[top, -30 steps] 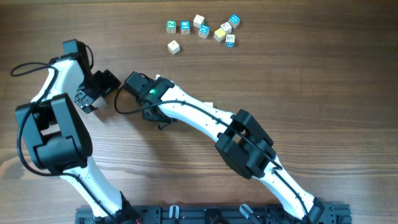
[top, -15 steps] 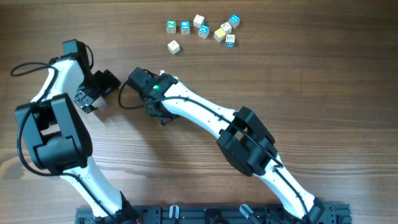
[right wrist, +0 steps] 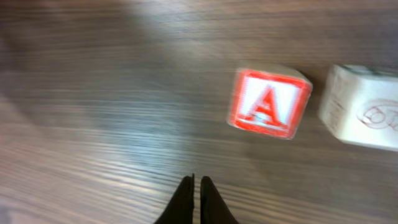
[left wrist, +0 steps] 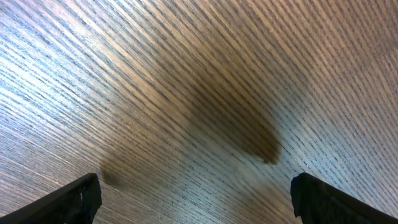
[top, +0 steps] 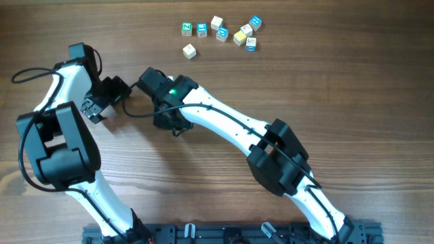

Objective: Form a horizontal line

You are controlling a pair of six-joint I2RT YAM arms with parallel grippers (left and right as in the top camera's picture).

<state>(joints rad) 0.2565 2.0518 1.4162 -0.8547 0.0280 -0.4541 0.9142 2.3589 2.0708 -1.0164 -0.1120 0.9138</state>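
In the right wrist view a cube with a red "A" (right wrist: 269,102) lies on the wood, with a cream cube with a faint mark (right wrist: 364,115) just right of it across a small gap. The other cubes of the row are out of view. My right gripper (right wrist: 198,182) is shut and empty, low over bare wood, nearer than the A cube and to its left. In the overhead view the right gripper (top: 170,123) and its wrist hide these cubes. My left gripper (left wrist: 196,199) is open and empty over bare wood; it also shows in the overhead view (top: 108,93).
A loose cluster of several cubes with blue, green, cream and yellow faces (top: 222,32) lies at the far middle of the table. One cream cube (top: 189,50) sits apart, nearer. The two grippers are close together at the left.
My right arm has swung its wrist a little toward the far side, now covering a pale cube that showed beside it. The left arm has not moved.
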